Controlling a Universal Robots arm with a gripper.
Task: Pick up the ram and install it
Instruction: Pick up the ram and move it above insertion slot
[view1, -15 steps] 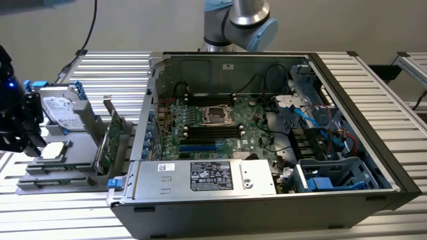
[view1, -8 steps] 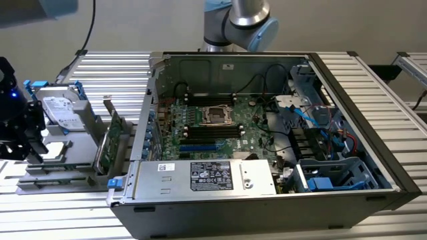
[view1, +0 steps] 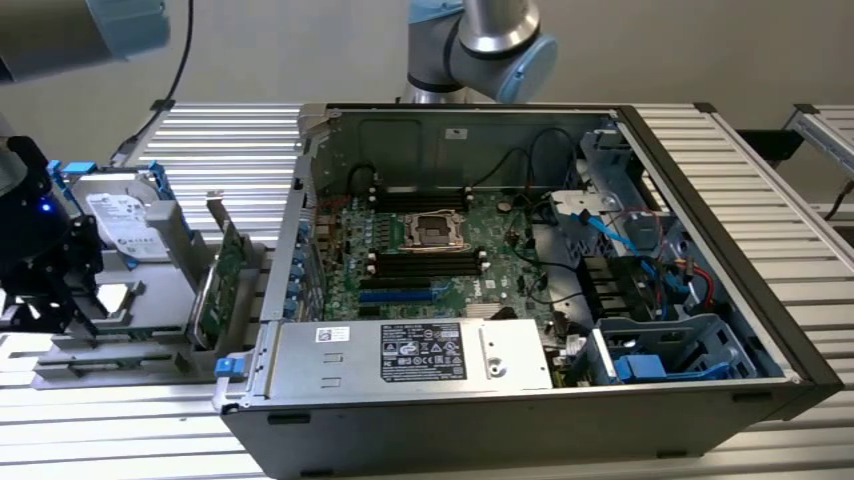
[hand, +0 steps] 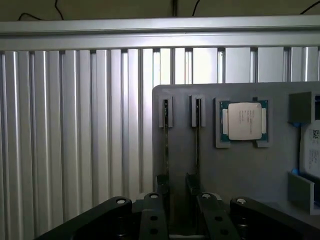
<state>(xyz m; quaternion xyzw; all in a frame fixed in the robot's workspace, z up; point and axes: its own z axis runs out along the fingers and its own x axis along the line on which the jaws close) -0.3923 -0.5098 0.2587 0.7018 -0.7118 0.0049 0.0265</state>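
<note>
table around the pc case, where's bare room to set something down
Bare slatted table beyond the parts tray, beside the case, and the strip on the exterior view's right of the case. Crowded: the tray, under the gripper.

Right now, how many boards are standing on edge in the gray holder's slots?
2. Both boards stand side by side in the gray holder: one farther from the processor, the other next to it. Others may be hidden.
</note>
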